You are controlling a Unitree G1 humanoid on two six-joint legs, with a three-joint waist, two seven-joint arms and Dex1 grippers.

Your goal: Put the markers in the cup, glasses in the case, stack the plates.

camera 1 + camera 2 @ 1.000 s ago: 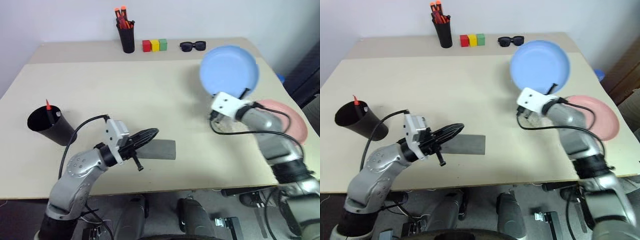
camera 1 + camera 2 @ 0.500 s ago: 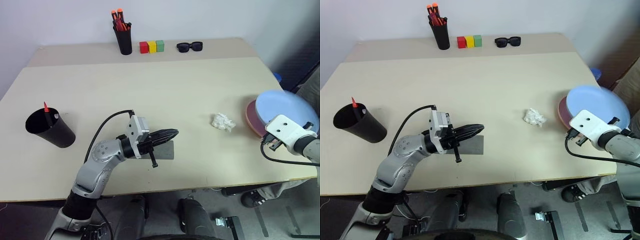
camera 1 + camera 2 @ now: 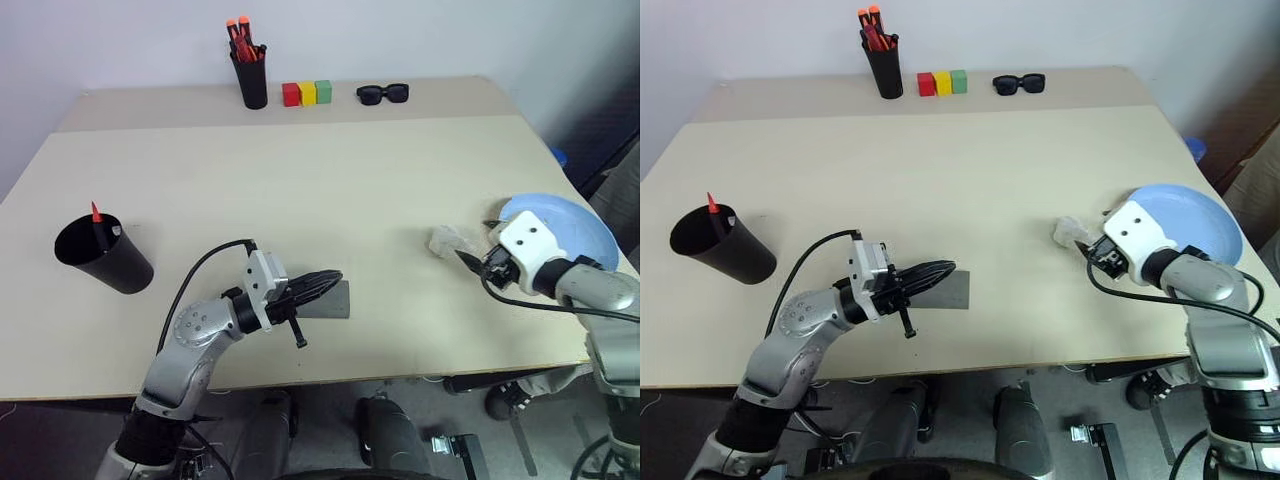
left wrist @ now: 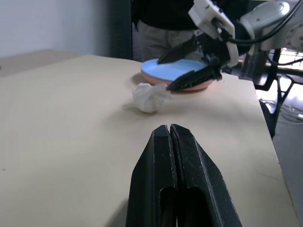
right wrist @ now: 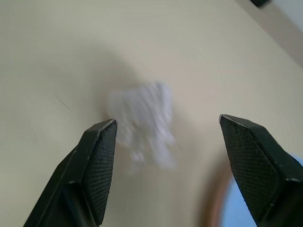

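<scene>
Left eye view — cup [image 3: 103, 258] holds markers [image 3: 100, 226], upright.

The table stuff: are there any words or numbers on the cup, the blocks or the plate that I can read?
None: no word, number or sign can be read.
The cup is plain black.
The blocks are plain red, yellow and green.
The blue plate is plain.
The case bears no label.

light looks soft and even from overhead to me, with no glare on the table [image 3: 300, 190]. the cup [image 3: 103, 254] casts a faint shadow. beyond my right gripper [image 5: 168, 156] the crumpled tissue [image 5: 144, 122] is smeared with blur; my left gripper [image 4: 170, 137] is sharp, its base soft.
</scene>
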